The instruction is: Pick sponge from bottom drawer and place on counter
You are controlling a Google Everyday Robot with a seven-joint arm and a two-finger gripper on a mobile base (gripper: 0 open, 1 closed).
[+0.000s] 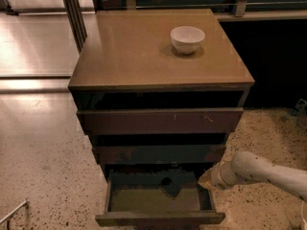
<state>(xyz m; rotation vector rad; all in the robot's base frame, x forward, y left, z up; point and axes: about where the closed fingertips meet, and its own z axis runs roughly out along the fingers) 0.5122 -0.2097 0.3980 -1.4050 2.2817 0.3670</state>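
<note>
The bottom drawer point(158, 219) of the dark cabinet is pulled open and shows its olive-grey floor. My white arm point(254, 169) reaches in from the right over the drawer's right wall. My gripper point(170, 186) shows as a pale tip at the drawer's right wall. The sponge is not visible; it may be under the gripper. The tan counter point(134, 51) on top of the cabinet holds only a white bowl.
The white bowl point(187, 38) stands at the counter's back right. The two upper drawers point(158, 121) are slightly ajar. Speckled floor surrounds the cabinet. A dark metal post point(74, 13) stands behind the cabinet's left corner.
</note>
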